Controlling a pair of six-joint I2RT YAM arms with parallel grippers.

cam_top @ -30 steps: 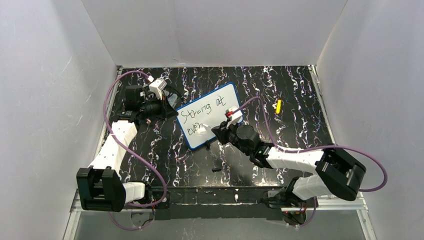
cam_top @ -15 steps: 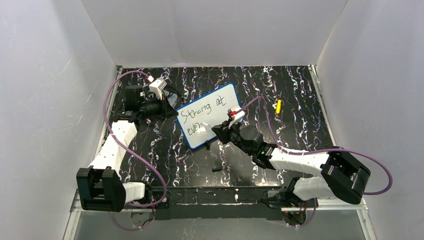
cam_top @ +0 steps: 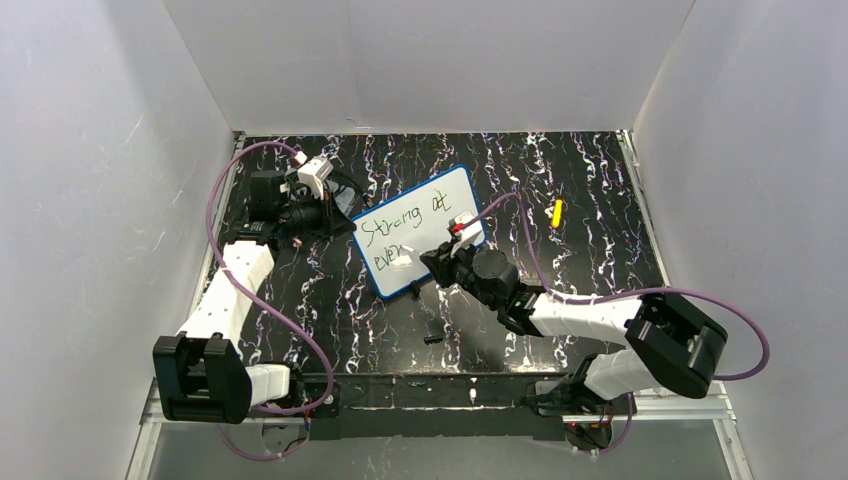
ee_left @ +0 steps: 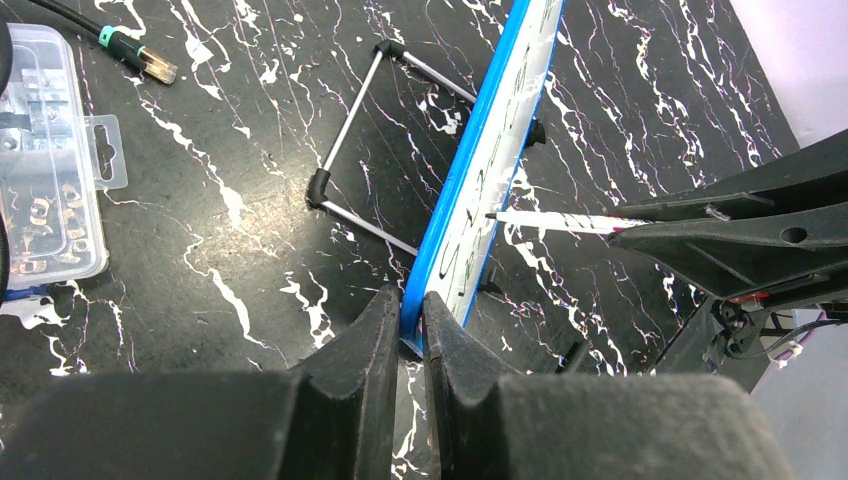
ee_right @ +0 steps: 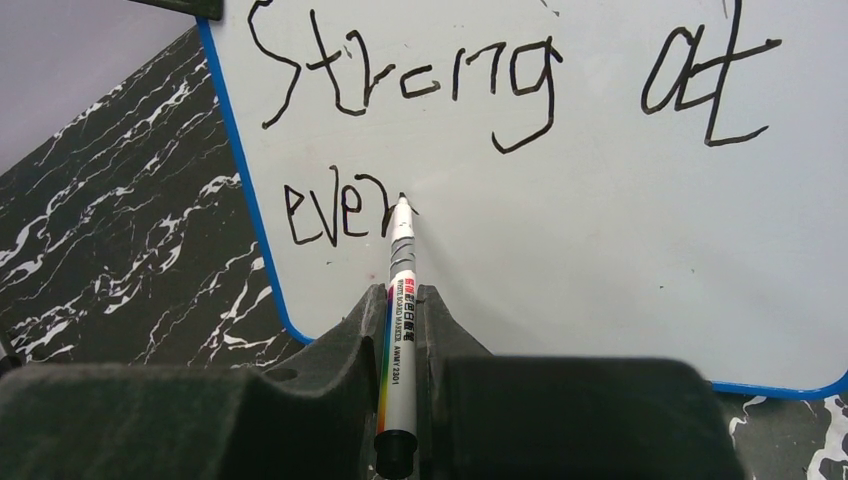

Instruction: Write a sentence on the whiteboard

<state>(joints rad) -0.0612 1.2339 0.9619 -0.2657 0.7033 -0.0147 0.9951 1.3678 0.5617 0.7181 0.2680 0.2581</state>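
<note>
The right claw (ee_right: 402,300) is gripping a marker (ee_right: 400,255) against the whiteboard (ee_right: 600,250) while the left claw (ee_left: 412,305) is pinching the board's blue rim.

The whiteboard is standing tilted near the middle of the black marbled bench (cam_top: 330,300), with a wire stand (ee_left: 360,150) sitting just behind it. The marker's tip is touching the white surface at the end of the second line. The sentence (ee_right: 420,90) is reading "Strong at" on top and "ever" beneath. The left claw's jaws are closing on the board's upper left corner. A clear plastic box (ee_left: 45,170) is lying off to the left, and a small yellow item (cam_top: 557,212) is lying to the board's right, apart from it.
</note>
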